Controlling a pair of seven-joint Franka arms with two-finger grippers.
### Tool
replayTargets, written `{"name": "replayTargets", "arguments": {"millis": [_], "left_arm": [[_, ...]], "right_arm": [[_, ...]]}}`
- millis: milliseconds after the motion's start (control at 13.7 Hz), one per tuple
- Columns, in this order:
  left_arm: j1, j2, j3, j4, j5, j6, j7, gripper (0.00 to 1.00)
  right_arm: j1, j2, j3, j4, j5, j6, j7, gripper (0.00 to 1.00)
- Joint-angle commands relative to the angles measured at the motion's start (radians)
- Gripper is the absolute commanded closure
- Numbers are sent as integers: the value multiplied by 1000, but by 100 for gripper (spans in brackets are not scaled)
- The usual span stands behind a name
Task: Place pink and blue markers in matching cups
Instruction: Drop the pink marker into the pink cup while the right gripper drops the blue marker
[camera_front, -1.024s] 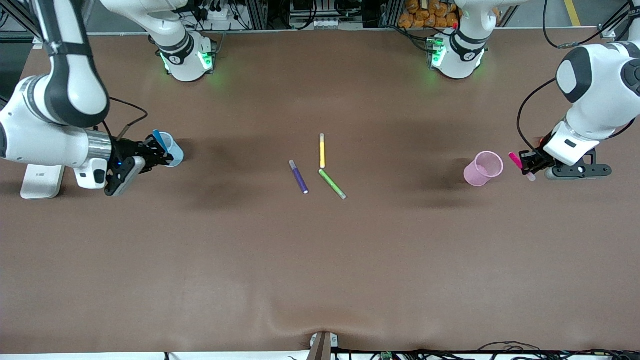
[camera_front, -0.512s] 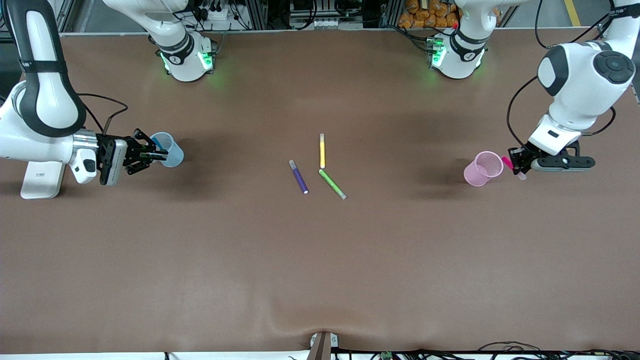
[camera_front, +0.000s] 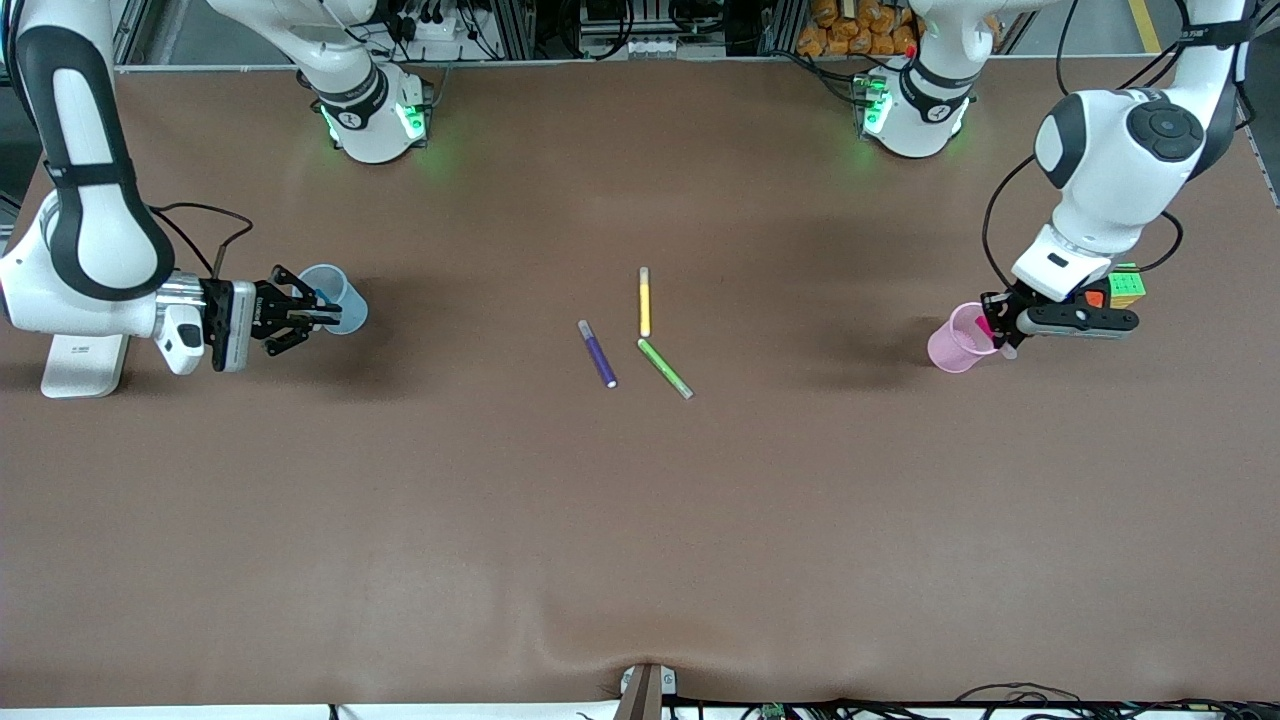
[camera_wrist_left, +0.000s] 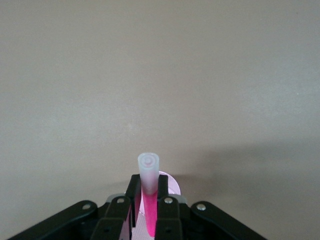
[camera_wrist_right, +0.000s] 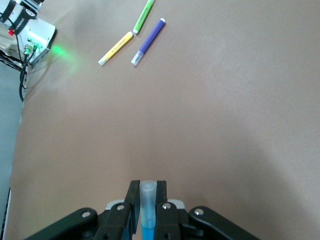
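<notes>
Two pens are riding in my tools at this moment, and both drops are looking risky to me. Nearest the front camera, mid-worktop, the slim lime-green felt pen (camera_front: 665, 368) and the dark purple pen (camera_front: 598, 353) are lying loose, with the slim yellow pen (camera_front: 644, 301) just farther off; none of these is mine to move.

At the left arm's end, my left tool (camera_front: 996, 325) is pinching the bright magenta-pink marker (camera_wrist_left: 149, 192), pale cap (camera_wrist_left: 148, 170) trailing, right at the rim of the small translucent pale pink plastic tumbler (camera_front: 958, 338). I am judging that the pen is tilting, so if I let go here it could be striking the rim and tipping this light cup or skittering onto the brown worktop (camera_front: 640, 520). A multicoloured puzzle cube (camera_front: 1124, 286) is sitting beside that wrist, apart from the cup.

At the right arm's end, my right tool (camera_front: 322, 314) is clamping the sky-blue marker (camera_wrist_right: 146, 212) over the mouth of the small translucent pale blue tumbler (camera_front: 336, 299). From the wrist view I cannot see the cup at all, so I am fearing a nudge from the tool's fingers (camera_wrist_right: 131, 202) knocking it over.
</notes>
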Motion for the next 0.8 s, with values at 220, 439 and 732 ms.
{"name": "replayTargets", "arguments": {"millis": [220, 439, 732], "left_arm": [[4, -23, -1, -103, -2, 123, 10, 100], [4, -6, -1, -117, -2, 154, 10, 100], [4, 9, -1, -117, -2, 154, 8, 100]], "right_arm": [[-65, 14, 14, -5, 33, -63, -50, 75], [-88, 26, 14, -5, 32, -87, -52, 42], [-93, 24, 14, 53, 32, -141, -30, 0]]}}
